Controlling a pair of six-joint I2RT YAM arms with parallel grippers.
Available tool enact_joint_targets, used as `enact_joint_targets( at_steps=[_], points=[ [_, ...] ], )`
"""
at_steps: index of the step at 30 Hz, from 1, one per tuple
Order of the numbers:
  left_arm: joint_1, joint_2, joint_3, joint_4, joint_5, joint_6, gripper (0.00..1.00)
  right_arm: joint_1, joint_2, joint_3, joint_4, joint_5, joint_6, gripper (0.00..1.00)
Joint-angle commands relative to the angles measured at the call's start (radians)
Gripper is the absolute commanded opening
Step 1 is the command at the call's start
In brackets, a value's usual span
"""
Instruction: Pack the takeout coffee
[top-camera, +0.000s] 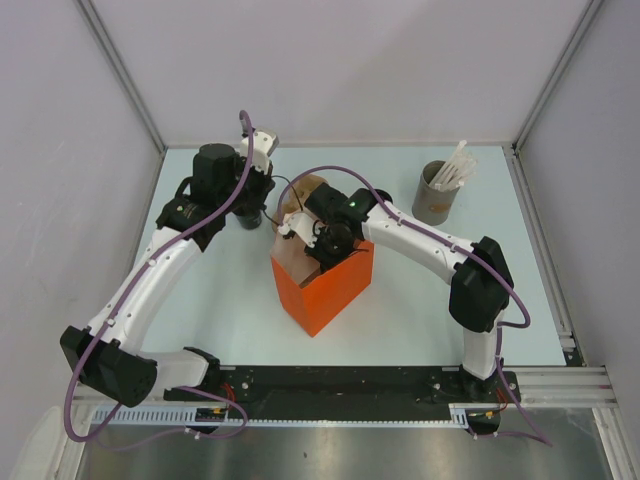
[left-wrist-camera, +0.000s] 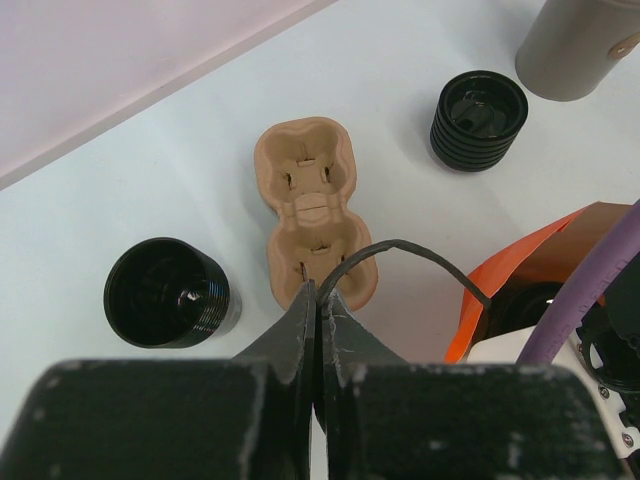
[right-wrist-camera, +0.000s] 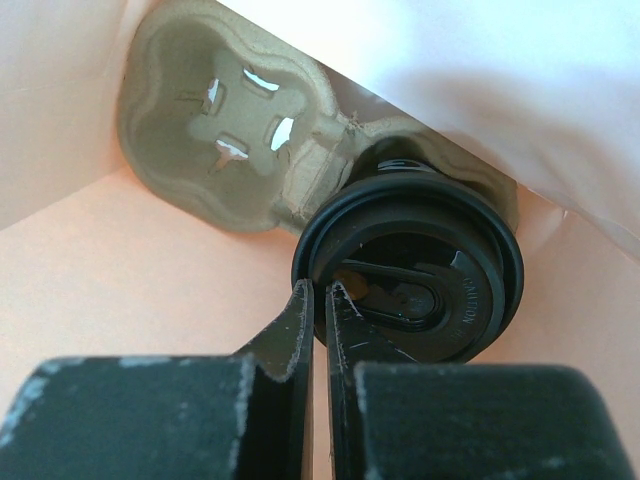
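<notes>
The takeout coffee (right-wrist-camera: 440, 260), a black cup with a black lid, sits in one pocket of a brown pulp carrier (right-wrist-camera: 215, 130) at the bottom of the orange paper bag (top-camera: 325, 285). My right gripper (right-wrist-camera: 318, 292) reaches down into the bag and is shut on the near rim of the cup's lid. In the top view, only its wrist (top-camera: 325, 240) shows at the bag's mouth. My left gripper (left-wrist-camera: 318, 298) is shut on the bag's thin black cord handle. It hovers over the table just left of the bag.
A second brown carrier (left-wrist-camera: 308, 205) lies empty on the table ahead of the left gripper. One black ribbed cup (left-wrist-camera: 165, 293) stands to its left and a stack of black lids to its right. The grey cylinder of white sticks (top-camera: 438, 190) stands at the back right.
</notes>
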Motion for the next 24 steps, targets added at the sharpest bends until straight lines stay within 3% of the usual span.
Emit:
enact_joint_targets(
  at_steps=[1, 20, 24],
  points=[
    [0.003, -0.026, -0.002, 0.019, -0.004, -0.025, 0.01, -0.012, 0.03, -0.024, -0.026, 0.046, 0.008, 0.0],
    [0.002, -0.025, 0.001, 0.021, -0.004, -0.027, 0.01, -0.008, 0.046, -0.018, 0.003, 0.167, 0.039, 0.0],
    [0.002, -0.025, 0.003, 0.019, -0.005, -0.025, 0.01, -0.003, 0.044, -0.02, 0.001, 0.178, 0.038, 0.05]
  ],
)
